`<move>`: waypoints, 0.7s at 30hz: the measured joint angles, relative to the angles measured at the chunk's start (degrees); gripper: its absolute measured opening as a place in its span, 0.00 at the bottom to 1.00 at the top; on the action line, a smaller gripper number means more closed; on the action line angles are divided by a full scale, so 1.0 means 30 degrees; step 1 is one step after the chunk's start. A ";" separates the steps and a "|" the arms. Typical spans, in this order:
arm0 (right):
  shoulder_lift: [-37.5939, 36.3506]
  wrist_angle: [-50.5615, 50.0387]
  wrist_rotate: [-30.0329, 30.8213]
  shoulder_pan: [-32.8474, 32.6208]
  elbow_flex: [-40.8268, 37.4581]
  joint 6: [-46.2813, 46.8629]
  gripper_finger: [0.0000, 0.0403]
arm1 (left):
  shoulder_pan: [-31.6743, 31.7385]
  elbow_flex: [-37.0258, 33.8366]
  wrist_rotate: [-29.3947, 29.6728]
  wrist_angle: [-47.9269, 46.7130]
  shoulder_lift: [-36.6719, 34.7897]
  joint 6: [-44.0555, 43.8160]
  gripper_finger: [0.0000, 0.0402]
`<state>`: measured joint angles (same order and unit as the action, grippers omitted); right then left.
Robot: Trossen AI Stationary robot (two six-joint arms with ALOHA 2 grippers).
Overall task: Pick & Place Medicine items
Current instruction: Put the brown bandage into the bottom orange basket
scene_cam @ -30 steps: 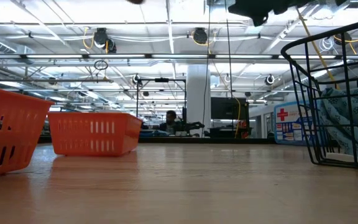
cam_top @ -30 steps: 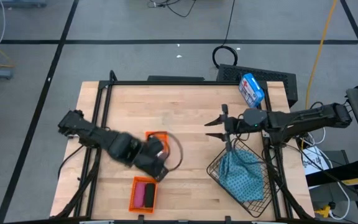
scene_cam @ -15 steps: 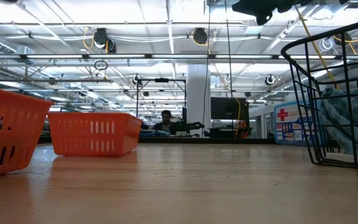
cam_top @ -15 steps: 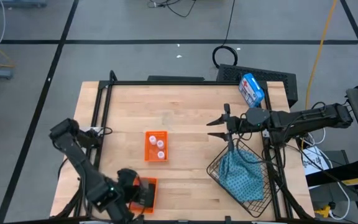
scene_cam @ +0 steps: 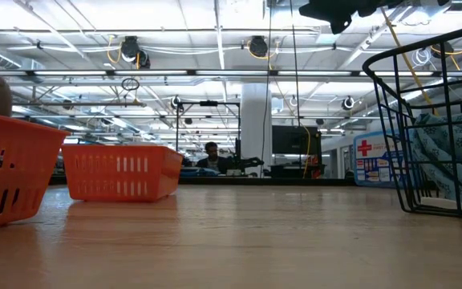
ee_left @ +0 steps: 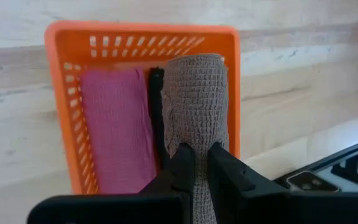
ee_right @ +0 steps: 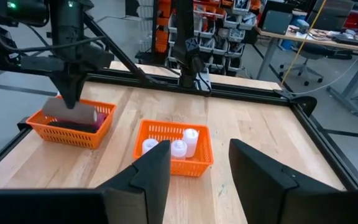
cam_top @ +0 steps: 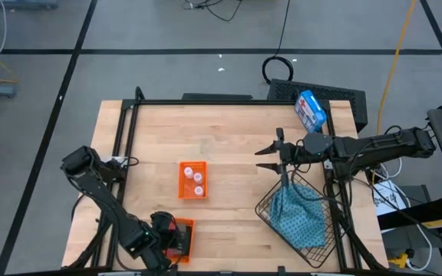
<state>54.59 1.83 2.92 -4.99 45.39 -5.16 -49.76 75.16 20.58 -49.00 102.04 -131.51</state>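
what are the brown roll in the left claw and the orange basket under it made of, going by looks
Brown roll: looks like soft woven or knitted fabric, matte, judging by its fine waffle-like grid texture; possibly a rolled bandage. The left claw is shut on it. Orange basket: looks like moulded plastic, smooth with a slight sheen, with even rows of slots cut through its walls.

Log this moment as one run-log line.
left gripper: shut on brown roll, over orange bin | right gripper: open, idle by wire basket | vials: binned
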 joint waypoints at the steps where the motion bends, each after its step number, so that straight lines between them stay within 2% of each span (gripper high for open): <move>1: 0.0000 0.0006 0.0000 0.0000 0.0000 0.0004 0.39 | 0.0000 -0.0104 -0.0164 0.0186 0.0000 0.0196 0.06; 6: 0.0000 0.0007 0.0000 0.0000 0.0000 -0.0004 0.39 | -0.0007 -0.0392 -0.1862 0.0339 0.0000 0.0381 0.06; 12: 0.0000 0.0000 0.0000 0.0000 0.0000 -0.0003 0.39 | 0.0097 -0.0403 -0.1748 0.0348 0.0000 0.0345 0.06; 21: 0.0000 -0.0219 0.0000 0.0000 -0.0008 -0.0003 0.39 | 0.0592 -0.0403 -0.1851 0.0760 0.0000 0.1668 0.28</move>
<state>54.59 1.17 2.92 -4.99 45.36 -5.17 -47.98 73.95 15.03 -46.72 102.04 -126.51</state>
